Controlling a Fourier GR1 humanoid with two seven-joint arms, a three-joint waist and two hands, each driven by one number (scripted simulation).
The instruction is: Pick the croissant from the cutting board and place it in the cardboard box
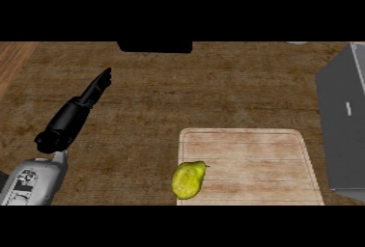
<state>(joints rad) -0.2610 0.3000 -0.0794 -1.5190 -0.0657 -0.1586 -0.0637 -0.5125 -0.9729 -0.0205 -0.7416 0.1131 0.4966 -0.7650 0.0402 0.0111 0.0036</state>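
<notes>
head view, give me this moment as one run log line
croissant: on cutting board, left edge | left hand: open, over counter, apart from board | right hand: not in view | cardboard box: not seen

The cutting board (249, 164) runs out of view at six o'clock, its near edge unseen. At three o'clock a grey box-like thing (345, 120) is cut by the right edge. At twelve o'clock a black object (155, 47) shows only its lower part.

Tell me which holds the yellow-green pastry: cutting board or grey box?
The cutting board: the croissant lies on its left edge, apart from the grey box at right.
</notes>
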